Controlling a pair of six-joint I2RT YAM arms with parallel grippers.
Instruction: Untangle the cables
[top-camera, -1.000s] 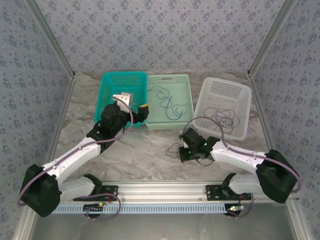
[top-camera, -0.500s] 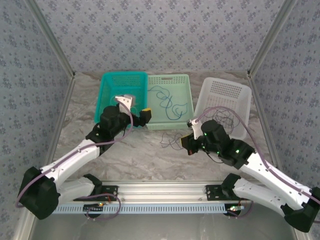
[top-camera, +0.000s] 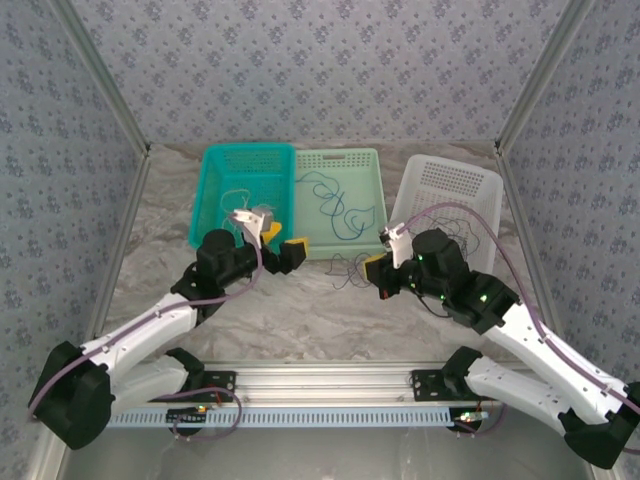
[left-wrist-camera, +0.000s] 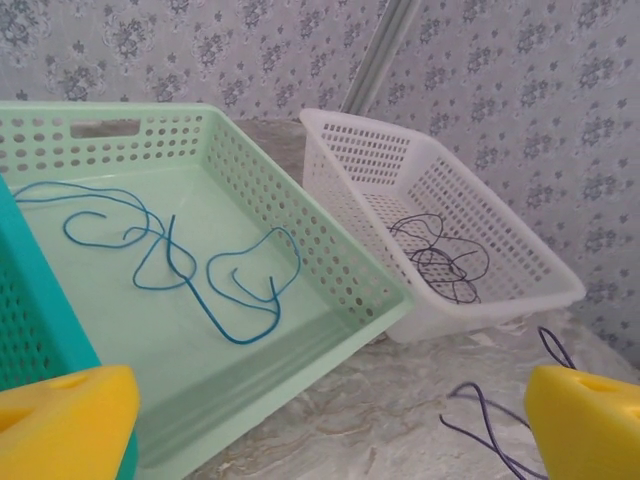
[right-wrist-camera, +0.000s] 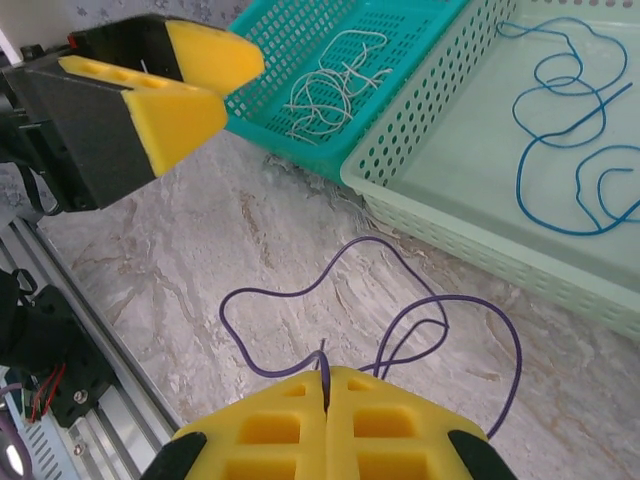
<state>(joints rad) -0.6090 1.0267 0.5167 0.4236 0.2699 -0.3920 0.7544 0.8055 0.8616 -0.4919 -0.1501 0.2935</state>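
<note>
**benchrat:** Overhead cam first. What's where?

**wirenut:** Three baskets along the back of the desk: teal basket on the left, mint basket in the middle, white basket on the right. The blue cable is sprawled in the mint one and the white cable is in the teal one. The loose purple cable lies on the desk just in front of the mint basket, between the two hands. The left hand is spread wide with nothing in it, near the front corner where teal meets mint. The right hand is right at the cable's right side.

**benchrat:** And the left wrist cam?

**wirenut:** Yellow fingers sit way apart at the bottom corners, nothing between them. Past them, the blue cable loops flat on the mint basket's floor. A second purple cable is bunched in the white basket. A bit of the loose purple cable is on the desk by the right finger.

**benchrat:** Right wrist?

**wirenut:** The right hand is clamped tight, pads together, pinching the loose purple cable at the seam. The rest of it loops over the marble toward the mint basket. The left hand is up top left, gaping. The white cable is coiled in the teal basket.
</note>
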